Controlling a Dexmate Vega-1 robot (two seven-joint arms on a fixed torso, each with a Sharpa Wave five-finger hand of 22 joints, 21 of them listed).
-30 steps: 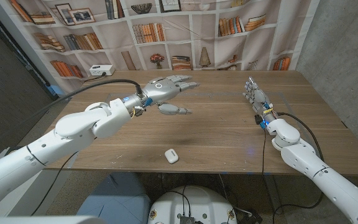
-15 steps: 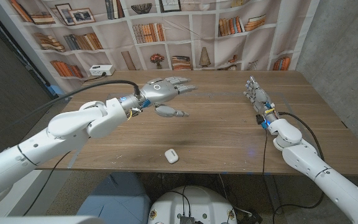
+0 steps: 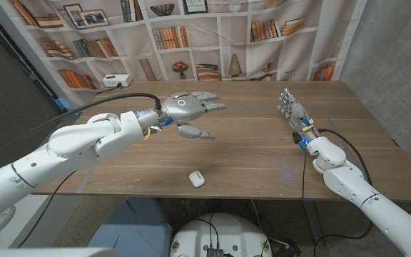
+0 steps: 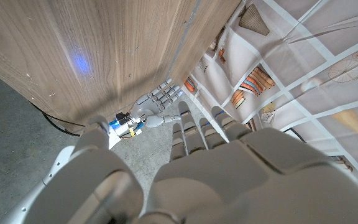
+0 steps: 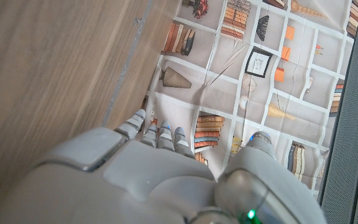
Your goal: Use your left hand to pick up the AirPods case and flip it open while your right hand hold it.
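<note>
AirPods case (image 3: 196, 178): small, white, lid closed, lying on the wooden worktop (image 3: 248, 153) in the lower centre of the head view, near the front edge. Nothing touches it.

Left hand (image 3: 189, 107): upper centre-left of the head view, raised over the worktop, back up, fingers stretched out and apart, thumb hanging below. Holds nothing. Well apart from the case, farther back on the worktop.

Right hand (image 3: 292, 108): upper right of the head view, raised over the worktop, held edge-on, fingers straight and close side by side, empty. It also appears in the left wrist view (image 4: 156, 107), fingers extended beside the worktop edge.

Backdrop: bookshelf-print curtain (image 3: 191, 36) behind the worktop.
</note>
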